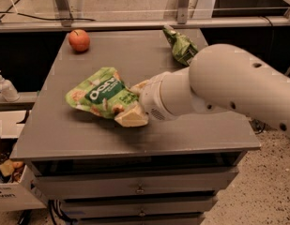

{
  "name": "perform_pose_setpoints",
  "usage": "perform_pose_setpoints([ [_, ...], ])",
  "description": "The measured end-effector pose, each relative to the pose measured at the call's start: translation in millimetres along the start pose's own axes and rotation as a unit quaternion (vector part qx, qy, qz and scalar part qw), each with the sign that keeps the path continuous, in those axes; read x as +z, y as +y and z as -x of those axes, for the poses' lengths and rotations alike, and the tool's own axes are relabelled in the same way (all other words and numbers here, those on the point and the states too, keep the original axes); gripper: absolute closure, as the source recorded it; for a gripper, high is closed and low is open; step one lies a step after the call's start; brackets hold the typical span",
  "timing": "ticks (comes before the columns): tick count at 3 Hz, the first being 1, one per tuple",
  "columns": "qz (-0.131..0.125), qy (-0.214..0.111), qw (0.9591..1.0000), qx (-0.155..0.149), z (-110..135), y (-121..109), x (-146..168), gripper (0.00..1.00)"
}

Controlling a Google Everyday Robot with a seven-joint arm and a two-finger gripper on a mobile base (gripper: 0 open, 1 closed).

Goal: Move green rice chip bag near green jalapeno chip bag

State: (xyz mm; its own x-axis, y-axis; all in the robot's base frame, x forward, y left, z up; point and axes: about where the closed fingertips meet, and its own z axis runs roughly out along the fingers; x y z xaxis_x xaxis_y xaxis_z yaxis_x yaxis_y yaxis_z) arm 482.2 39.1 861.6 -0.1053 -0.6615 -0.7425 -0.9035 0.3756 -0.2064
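The green rice chip bag (101,94), light green with white lettering, hangs a little above the grey table (135,139) near its middle, casting a shadow below it. My gripper (130,103) is shut on the bag's right edge, with one cream finger (130,118) below and another above. My big white arm (219,86) reaches in from the right. The green jalapeno chip bag (181,46), small and darker green, lies at the table's far right, behind my arm.
A red apple (79,40) sits at the table's far left. A white pump bottle (4,86) stands on a ledge to the left. Drawers (140,189) are under the table top. A box of clutter (8,182) is at lower left.
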Motion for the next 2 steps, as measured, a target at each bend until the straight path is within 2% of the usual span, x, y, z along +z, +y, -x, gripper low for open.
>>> perform_pose_setpoints([
  [1,-0.045,0.042,0.9981,-0.006,-20.9,-46.7,-41.8,1.0],
  [2,-0.044,0.041,0.9982,-0.006,-19.9,-45.9,-41.4,1.0],
])
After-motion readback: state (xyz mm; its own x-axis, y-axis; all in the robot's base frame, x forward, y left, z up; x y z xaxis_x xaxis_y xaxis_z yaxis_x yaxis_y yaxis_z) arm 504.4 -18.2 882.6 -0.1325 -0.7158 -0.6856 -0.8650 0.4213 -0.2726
